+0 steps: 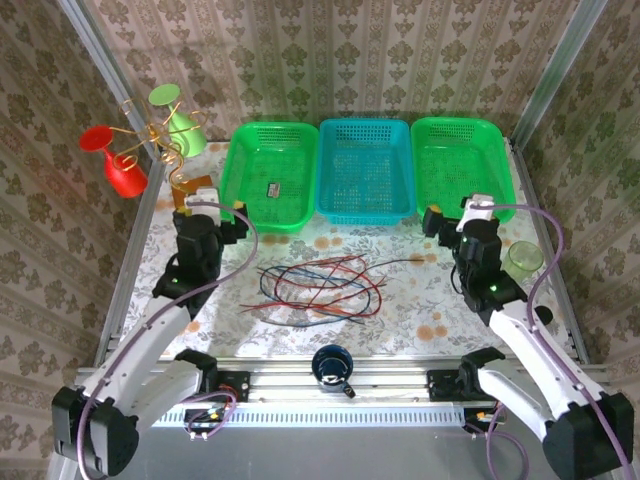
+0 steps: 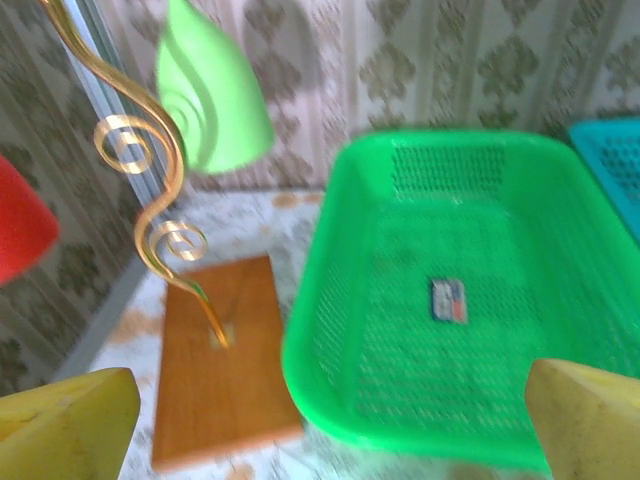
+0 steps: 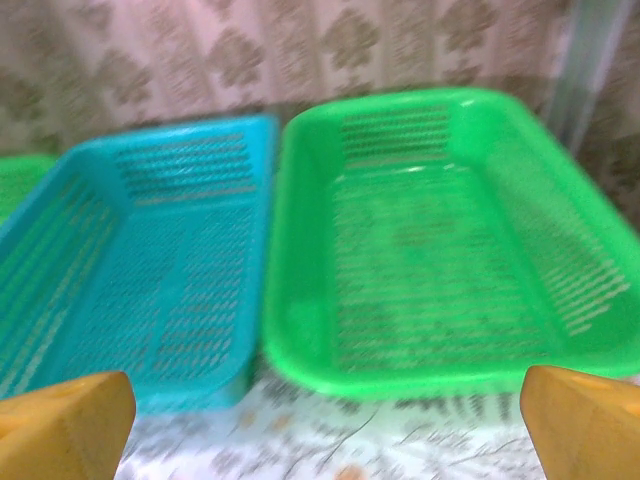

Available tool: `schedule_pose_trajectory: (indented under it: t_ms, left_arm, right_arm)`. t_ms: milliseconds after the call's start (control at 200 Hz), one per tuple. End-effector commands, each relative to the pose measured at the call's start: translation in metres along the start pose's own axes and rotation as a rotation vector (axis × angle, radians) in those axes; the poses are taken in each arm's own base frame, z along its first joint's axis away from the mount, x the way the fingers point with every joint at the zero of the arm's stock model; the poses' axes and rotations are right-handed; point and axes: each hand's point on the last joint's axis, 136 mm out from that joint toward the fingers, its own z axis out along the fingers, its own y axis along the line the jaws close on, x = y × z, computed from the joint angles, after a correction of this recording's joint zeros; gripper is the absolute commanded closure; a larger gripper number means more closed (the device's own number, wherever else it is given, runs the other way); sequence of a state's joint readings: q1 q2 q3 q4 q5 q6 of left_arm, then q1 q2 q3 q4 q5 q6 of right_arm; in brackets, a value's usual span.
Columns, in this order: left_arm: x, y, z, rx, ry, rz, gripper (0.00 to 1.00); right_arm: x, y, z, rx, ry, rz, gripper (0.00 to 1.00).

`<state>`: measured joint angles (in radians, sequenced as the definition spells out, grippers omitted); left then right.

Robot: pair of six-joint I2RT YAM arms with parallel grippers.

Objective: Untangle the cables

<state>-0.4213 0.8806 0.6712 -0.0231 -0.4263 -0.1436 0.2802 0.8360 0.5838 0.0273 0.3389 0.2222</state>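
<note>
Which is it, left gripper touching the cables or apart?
Apart. Top view: the left gripper sits beyond the cables, bare tablecloth between them.

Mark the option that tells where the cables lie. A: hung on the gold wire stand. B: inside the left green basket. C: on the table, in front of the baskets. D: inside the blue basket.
C: the cables lie loose on the table, on the near side of the blue basket, with none in it.
</note>
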Motion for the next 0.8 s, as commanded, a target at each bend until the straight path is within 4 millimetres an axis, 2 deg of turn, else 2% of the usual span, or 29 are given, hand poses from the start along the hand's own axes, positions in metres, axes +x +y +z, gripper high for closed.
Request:
schedule_pose_trajectory:
  t_ms: [0, 175, 315, 440, 535, 695, 795]
  left_arm:
    - [0.074, -0.001, -0.027, -0.003, 0.339, -0.051, 0.00]
    - [0.122, -0.013, -0.061, 0.049, 0.559, -0.223, 0.00]
    - [0.163, -0.017, -0.080, 0.062, 0.716, -0.290, 0.03]
    - [0.198, -0.015, -0.095, 0.013, 0.839, -0.368, 0.06]
    - [0.220, -0.020, -0.101, 0.005, 0.884, -0.415, 0.13]
    - [0.240, -0.013, -0.107, -0.075, 0.883, -0.474, 0.23]
    - [0.250, -0.015, -0.104, -0.079, 0.849, -0.542, 0.30]
  right_arm:
    - [0.029, 0.046, -0.020, -0.175, 0.157, -0.065, 0.00]
    - [0.075, 0.142, -0.060, -0.559, 0.226, -0.305, 0.04]
    - [0.108, 0.188, -0.080, -0.741, 0.224, -0.449, 0.04]
    - [0.124, 0.210, -0.080, -0.809, 0.262, -0.477, 0.05]
    - [0.132, 0.225, -0.078, -0.851, 0.280, -0.506, 0.07]
    - [0.142, 0.238, -0.072, -0.873, 0.297, -0.556, 0.06]
    - [0.144, 0.244, -0.070, -0.890, 0.301, -0.561, 0.06]
